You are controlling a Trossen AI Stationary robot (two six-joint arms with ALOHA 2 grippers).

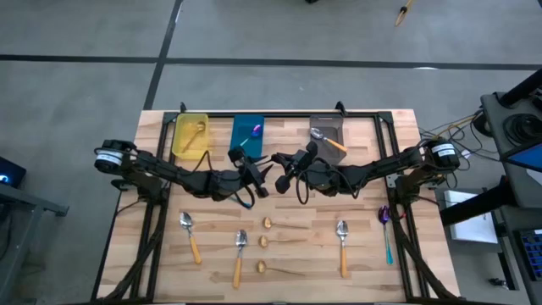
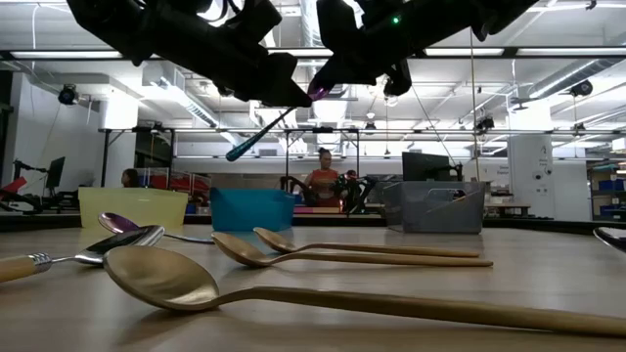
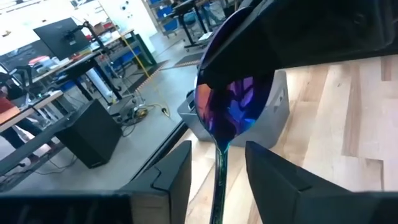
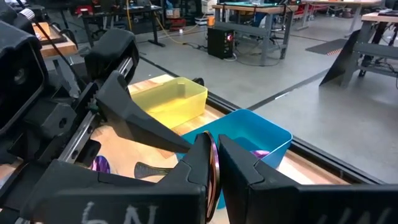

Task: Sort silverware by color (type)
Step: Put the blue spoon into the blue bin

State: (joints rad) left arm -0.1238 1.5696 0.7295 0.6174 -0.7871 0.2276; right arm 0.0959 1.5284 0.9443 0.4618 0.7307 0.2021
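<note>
A purple spoon with a teal handle (image 2: 256, 137) hangs in mid-air over the table's middle, between both grippers. My right gripper (image 4: 214, 138) is shut on its bowl. My left gripper (image 3: 217, 149) is open, with a finger on either side of the handle (image 3: 220, 177) and not touching it. In the high view the two grippers (image 1: 262, 174) (image 1: 284, 169) meet just in front of the blue bin (image 1: 247, 134). Three orange-handled spoons (image 1: 240, 254), three gold spoons (image 1: 275, 241) and two other purple spoons (image 1: 385, 229) lie flat on the table. My right gripper pinches the spoon's purple bowl (image 3: 233, 112) between its two fingers (image 4: 198, 163), seen edge-on in its wrist view. The spoon is lifted clear, and its teal handle slants down toward the table's left and away from the gripper (image 2: 333, 83).
At the far edge stand a yellow bin (image 1: 190, 134) holding a gold spoon, the blue bin with a purple spoon and a grey bin (image 1: 326, 131) with an orange-handled spoon. People and workbenches show in the room beyond.
</note>
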